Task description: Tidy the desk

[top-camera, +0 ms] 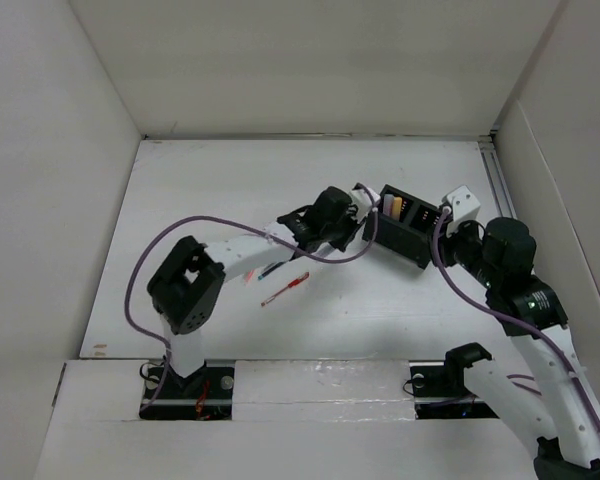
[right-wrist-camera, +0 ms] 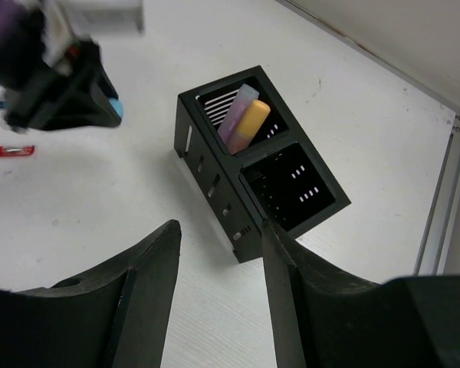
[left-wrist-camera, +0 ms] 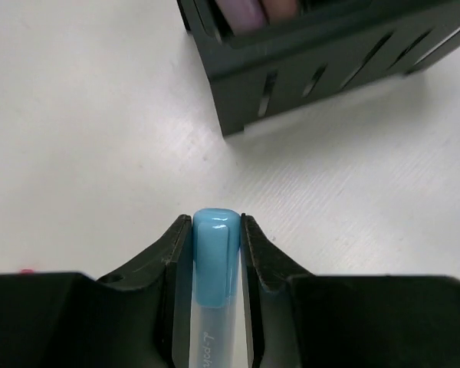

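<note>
Risk lies chiefly in the grip. The left tool [left-wrist-camera: 215, 226] is clamped on a blue-capped pen [left-wrist-camera: 215, 257], and the pen is held lengthwise, its pale barrel running back between the fingers instead of across them. If the pen is tipped cap-down toward the black organizer [right-wrist-camera: 215, 180], it may slide out along the fingers, since little is pressed against it sideways.

The organizer stands askew on the counter [top-camera: 230, 180], just ahead of the left tool. One compartment is taken up by purple and yellow pieces [right-wrist-camera: 244, 116]; the other looks empty. A pen brought in low could be caught on the rim, and the light box could be pushed or toppled.

The right tool [right-wrist-camera: 221, 230] hangs above the organizer's near corner with its fingers apart and nothing between them. Both arms are crowded around the same box, so a collision is judged possible if either is moved carelessly.

A red pen [top-camera: 285, 289] lies on the white counter, which spreads beneath both arms.
</note>
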`<control>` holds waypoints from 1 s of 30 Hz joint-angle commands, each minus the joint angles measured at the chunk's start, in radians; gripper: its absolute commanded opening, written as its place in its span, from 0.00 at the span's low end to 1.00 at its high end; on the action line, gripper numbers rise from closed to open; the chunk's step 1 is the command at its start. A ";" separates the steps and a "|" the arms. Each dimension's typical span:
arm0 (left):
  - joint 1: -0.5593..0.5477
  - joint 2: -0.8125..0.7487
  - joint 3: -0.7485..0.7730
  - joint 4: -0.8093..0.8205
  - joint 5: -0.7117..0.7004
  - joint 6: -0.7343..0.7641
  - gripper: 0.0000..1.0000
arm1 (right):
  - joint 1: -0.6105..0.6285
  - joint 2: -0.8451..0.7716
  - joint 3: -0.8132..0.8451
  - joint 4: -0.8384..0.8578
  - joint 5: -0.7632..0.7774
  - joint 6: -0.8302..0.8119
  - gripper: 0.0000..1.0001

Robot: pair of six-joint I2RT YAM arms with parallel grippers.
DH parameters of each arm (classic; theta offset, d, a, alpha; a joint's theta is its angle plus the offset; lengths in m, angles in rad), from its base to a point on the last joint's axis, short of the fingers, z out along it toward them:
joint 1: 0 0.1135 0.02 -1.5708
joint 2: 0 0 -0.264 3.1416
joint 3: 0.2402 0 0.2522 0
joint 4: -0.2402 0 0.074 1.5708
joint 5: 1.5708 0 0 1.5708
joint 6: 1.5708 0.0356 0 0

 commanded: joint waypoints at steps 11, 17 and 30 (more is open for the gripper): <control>0.007 -0.115 0.376 0.075 0.050 -0.269 0.00 | -0.009 0.017 -0.012 0.130 -0.001 0.001 0.50; 0.007 0.041 0.488 0.255 0.053 -0.371 0.00 | -0.009 -0.051 0.017 0.075 0.050 0.014 0.50; 0.007 0.337 0.690 0.517 0.068 -0.493 0.00 | -0.009 -0.146 0.055 -0.071 0.025 0.011 0.51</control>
